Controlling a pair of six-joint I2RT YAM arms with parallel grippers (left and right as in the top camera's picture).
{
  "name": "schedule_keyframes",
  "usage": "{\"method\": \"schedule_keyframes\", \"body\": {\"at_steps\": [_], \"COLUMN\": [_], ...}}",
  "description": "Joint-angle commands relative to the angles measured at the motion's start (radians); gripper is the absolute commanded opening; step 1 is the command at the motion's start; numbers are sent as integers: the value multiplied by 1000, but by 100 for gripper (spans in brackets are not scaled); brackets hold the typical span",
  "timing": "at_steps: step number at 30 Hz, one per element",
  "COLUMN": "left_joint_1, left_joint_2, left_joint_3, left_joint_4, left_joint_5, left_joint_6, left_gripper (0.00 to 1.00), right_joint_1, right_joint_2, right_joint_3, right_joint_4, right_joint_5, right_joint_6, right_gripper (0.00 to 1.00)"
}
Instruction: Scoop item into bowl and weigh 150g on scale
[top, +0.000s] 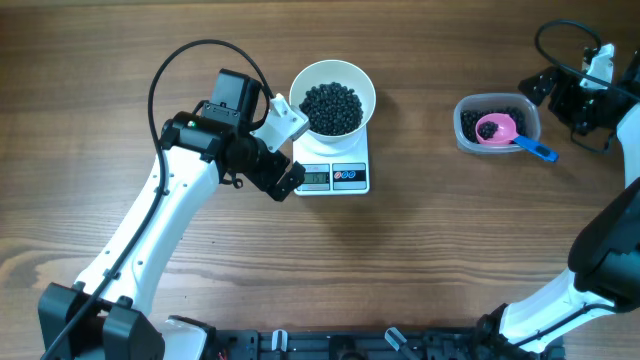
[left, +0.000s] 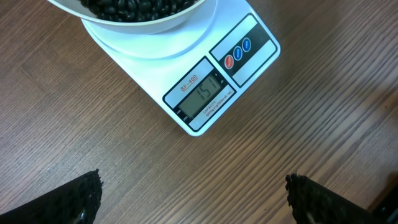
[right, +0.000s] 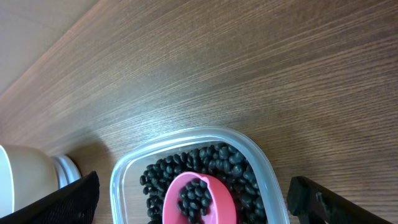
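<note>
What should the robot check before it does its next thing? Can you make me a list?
1. Bowl sits on the scale: ok.
2. Beans are in the bowl: ok.
3. Display reads 151, right about the target: ok.
4. Left gripper is open and holds nothing: ok.
5. Right gripper is open and holds nothing: ok.
6. Pink scoop rests in the tub, some beans in it: ok.
</note>
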Motion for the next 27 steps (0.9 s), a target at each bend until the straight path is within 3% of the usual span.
{"method": "schedule_keyframes", "body": {"at_steps": [1,10,15,23,27], "left_joint_1": [6,6,6,6,6], "left_joint_2": [5,5,5,5,5], "left_joint_3": [7,7,7,7,7], "left_joint_4": [0,0,0,0,0], "left_joint_5": [14,14,15,14,15], "left_joint_6": [16,16,16,16,16], "left_gripper": [100,100,100,100,100], "right_joint_1": [2,24,124,265,265], "right_joint_2": [-9,-44,-260,-662,-773], "right_joint_3": [5,5,5,5,4], "right_joint_4": [3,5,6,5,0], "right_joint_5": [10,48,197,196,210], "right_joint_6": [-6,-6,-6,-6,-10], "right_gripper": [100,100,100,100,100]}}
